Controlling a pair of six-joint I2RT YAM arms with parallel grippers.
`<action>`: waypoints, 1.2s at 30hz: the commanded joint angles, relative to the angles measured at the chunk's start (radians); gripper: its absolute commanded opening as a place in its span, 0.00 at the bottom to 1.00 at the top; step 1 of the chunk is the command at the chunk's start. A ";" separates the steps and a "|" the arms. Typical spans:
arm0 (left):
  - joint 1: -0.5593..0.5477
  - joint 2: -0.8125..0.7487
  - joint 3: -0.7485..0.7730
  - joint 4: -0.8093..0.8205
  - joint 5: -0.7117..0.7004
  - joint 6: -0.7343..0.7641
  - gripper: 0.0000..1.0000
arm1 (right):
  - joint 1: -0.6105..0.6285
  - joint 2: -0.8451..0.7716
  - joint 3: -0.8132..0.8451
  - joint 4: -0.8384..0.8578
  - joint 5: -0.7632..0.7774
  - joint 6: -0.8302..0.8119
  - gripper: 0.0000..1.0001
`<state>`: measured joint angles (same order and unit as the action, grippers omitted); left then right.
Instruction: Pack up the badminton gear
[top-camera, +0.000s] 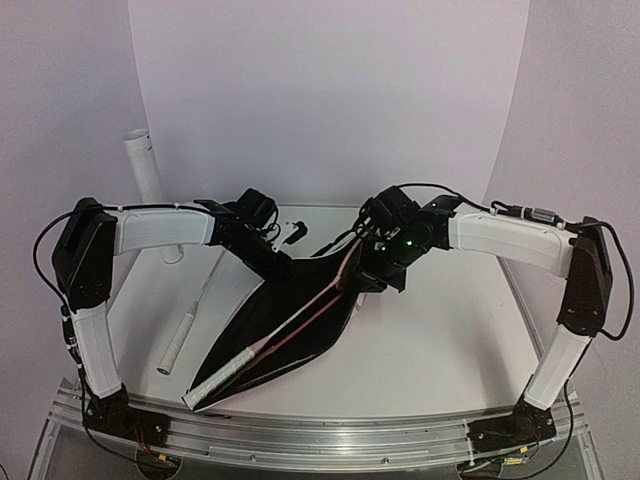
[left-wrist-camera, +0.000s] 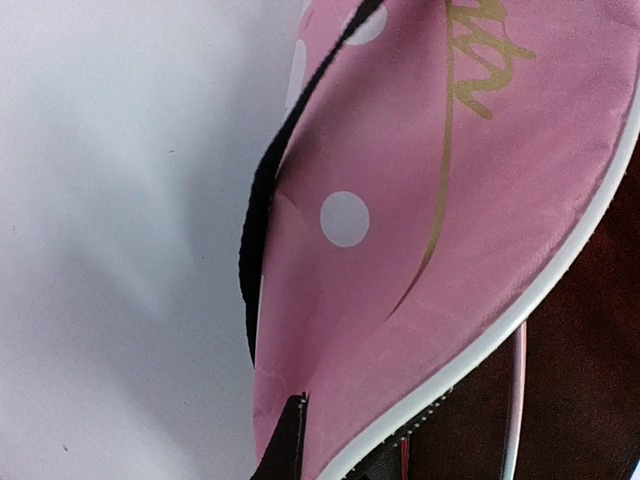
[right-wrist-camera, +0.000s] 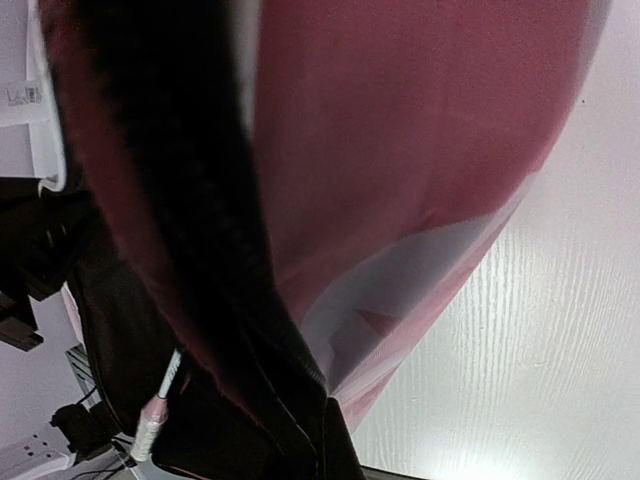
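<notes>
A long bag (top-camera: 290, 320) lies slantwise on the white worktop (top-camera: 440, 340), running from near left toward far centre, its mouth spread open on a dark lining. Close up, its outer flap (left-wrist-camera: 420, 250) is pink with white dots, gold script and white piping, and a black strap (left-wrist-camera: 262, 210) runs along its edge. A tall white tube (top-camera: 143, 165) stands at the far left. A small black camera (top-camera: 296, 233), mounted on the left arm's wrist, shows just beyond the bag. A metal rail (top-camera: 330, 440) borders the near edge, and a pale backdrop (top-camera: 330, 90) curves behind.
</notes>
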<state>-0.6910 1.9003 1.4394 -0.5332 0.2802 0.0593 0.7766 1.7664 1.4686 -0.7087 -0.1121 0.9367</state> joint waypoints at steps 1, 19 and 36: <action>0.011 -0.011 0.000 -0.004 0.046 -0.043 0.00 | 0.005 0.006 0.025 -0.020 0.035 -0.122 0.01; 0.056 -0.034 -0.064 0.020 0.102 -0.105 0.00 | 0.119 -0.047 0.289 -0.039 0.060 -0.892 0.45; 0.056 -0.044 -0.043 -0.007 0.113 -0.085 0.00 | 0.394 0.370 0.517 -0.041 -0.344 -1.851 0.59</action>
<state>-0.6393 1.8969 1.3937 -0.5102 0.3931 -0.0320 1.1386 2.0804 1.9007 -0.7194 -0.3553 -0.6850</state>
